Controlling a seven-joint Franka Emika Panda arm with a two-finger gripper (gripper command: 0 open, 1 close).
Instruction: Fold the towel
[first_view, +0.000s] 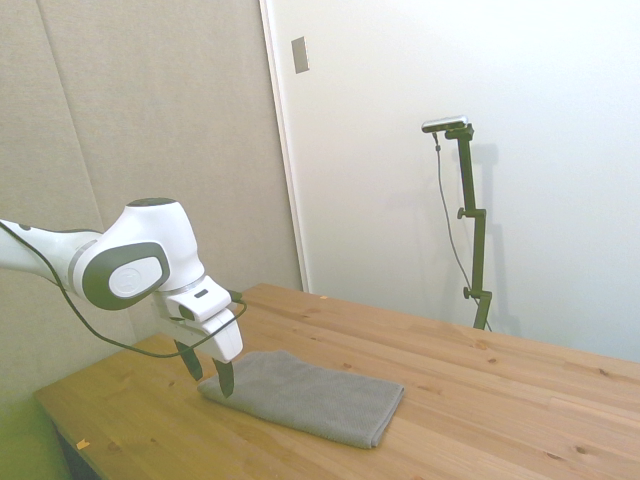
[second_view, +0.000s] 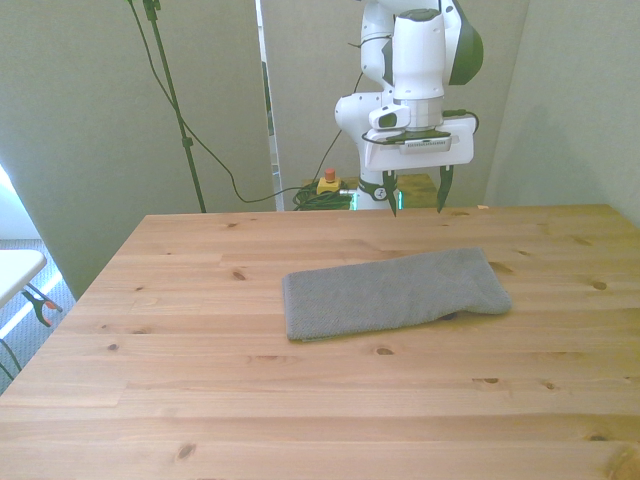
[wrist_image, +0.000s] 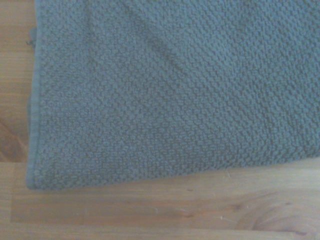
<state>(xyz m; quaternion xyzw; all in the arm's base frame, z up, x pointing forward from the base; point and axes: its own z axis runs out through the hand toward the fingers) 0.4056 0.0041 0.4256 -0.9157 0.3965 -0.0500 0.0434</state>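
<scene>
While its fingers hang apart, the white two-finger gripper (first_view: 208, 374) hovers over the plain grey towel (second_view: 392, 293). A clean fold likely needs a pinch at the corner edge.

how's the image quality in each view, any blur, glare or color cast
Side view: soft and washed out, with a yellow-green tint in the lower left corner; the towel casts little shadow. Front view: evenly lit, sharp, no glare on the table. Wrist view: slightly soft, weave still readable.

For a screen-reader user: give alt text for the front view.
A grey towel lies flat, folded, on a wooden table. Behind it, the white arm's open gripper hangs above the table's far edge, touching nothing.
</scene>
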